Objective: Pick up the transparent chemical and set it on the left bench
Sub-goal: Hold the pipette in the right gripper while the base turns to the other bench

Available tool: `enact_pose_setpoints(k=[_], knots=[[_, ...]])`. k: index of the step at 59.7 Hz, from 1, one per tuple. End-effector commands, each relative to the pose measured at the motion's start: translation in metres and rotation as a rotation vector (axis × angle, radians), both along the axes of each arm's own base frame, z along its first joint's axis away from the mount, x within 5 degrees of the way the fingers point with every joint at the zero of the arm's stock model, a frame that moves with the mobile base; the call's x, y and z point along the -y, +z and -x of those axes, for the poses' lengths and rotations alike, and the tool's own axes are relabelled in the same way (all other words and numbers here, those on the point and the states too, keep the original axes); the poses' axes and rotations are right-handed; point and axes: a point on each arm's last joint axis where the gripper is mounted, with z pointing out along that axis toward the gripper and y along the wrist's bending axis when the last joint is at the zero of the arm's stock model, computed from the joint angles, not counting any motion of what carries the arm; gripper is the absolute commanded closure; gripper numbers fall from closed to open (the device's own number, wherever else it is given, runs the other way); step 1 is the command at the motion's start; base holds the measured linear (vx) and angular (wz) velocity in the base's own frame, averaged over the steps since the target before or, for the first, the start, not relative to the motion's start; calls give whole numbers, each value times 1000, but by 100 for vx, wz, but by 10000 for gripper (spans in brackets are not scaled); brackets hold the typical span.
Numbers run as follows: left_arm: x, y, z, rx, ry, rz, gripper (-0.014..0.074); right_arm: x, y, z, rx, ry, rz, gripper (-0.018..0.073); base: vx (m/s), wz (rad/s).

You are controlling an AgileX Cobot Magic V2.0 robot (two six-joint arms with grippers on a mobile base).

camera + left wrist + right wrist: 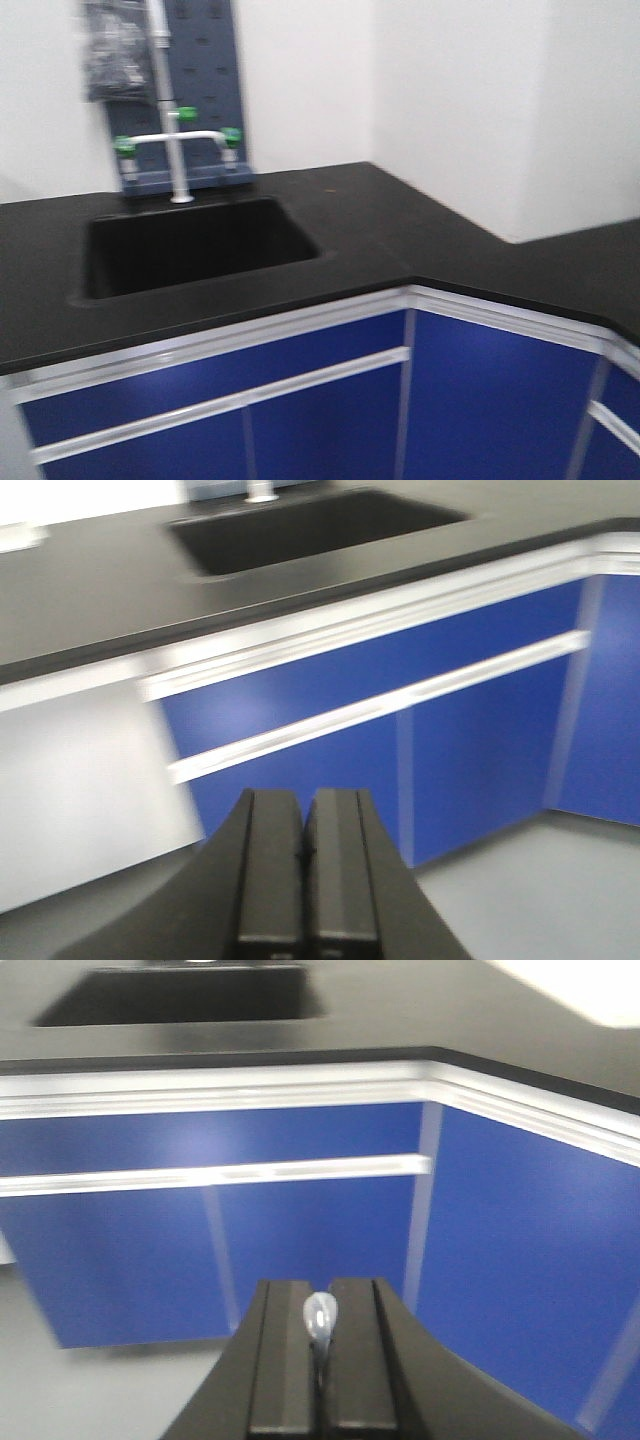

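- Presently, nearest in: right gripper pinched narrow on the transparent chemical. Its clear bulb sits dead centre between the pads, at 12 o'clock from the wrist.
- The long axis appears to run along the seam between the fingers, bulb toward the tips. The stem is mostly hidden in the seam, so I cannot tell how much of it is gripped.
- Left gripper: jaws pressed together with nothing between them. The right arm carries the load and the left is idle.
- Past both grippers: grey floor, then blue cabinet doors with white rails. The fronts meet at an inside corner at about 1 o'clock from the right wrist.
- Higher up: black worktop, its front edge above both grippers.
- On the worktop, sink at 11 o'clock in the front view, with the tap at the wall behind it.
- White wall column juts over the worktop at 2 o'clock, leaving less room there.
- The left bench shows only its edge, at the left of the front and left wrist views. Judgement: the rig must turn to face it first, then lift the right arm over the bench edge.
- All views are soft, so fine detail is unreliable.
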Motion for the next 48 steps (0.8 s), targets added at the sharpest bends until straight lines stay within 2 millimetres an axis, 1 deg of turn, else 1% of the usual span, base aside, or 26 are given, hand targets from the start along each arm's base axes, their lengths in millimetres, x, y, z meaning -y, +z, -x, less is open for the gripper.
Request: enact_pose_setpoints(k=[1, 31, 48], knots=[[0, 3, 1, 81, -1, 14, 600, -4, 16, -3, 95, 33, -34, 562, 8, 89], [0, 3, 1, 81, -1, 14, 600, -4, 16, -3, 95, 33, -34, 562, 17, 81], [0, 3, 1, 81, -1, 14, 600, -4, 16, -3, 95, 33, -34, 562, 27, 54]])
